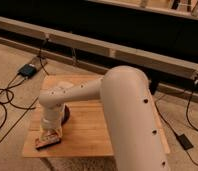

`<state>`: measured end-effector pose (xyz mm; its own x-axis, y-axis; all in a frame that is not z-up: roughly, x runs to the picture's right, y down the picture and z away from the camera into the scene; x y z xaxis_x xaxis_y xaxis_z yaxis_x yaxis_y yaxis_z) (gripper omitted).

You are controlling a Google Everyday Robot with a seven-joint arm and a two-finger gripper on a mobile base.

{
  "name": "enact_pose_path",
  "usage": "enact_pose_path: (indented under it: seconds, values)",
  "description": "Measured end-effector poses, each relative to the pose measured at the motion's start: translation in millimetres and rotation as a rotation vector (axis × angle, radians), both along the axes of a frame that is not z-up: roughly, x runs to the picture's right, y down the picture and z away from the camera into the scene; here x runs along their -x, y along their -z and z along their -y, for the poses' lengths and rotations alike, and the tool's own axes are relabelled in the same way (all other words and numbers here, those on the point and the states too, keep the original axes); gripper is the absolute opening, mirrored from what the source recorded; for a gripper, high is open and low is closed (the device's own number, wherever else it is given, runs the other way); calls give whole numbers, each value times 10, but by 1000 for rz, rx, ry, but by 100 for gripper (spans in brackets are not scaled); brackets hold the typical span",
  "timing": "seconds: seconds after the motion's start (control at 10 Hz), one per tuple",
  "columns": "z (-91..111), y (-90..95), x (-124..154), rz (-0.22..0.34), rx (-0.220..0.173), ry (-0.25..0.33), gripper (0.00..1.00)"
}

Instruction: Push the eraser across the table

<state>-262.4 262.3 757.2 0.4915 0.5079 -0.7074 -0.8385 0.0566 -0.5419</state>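
- My jaws are low at the front-left corner of the surface, directly over the eraser.
- Jaws' opening: cannot tell.
- Eraser lies flat.

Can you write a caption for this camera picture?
Gripper at the eraser, near a corner of the table.

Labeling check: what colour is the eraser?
Eraser: dark, reddish-orange face, camera view; gripper directly above it, near-left corner of table.
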Motion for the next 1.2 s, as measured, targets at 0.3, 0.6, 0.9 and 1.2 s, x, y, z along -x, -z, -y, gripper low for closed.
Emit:
enact_pose_path:
  seconds: [0.3,0.6,0.9,1.2]
  values:
    - [-38,36,94,23,9,7,65]
    - [-82,113,238,56,17,24,65]
    - [-132,179,377,87,27,47,65]
    - [-148,229,505,115,33,64,65]
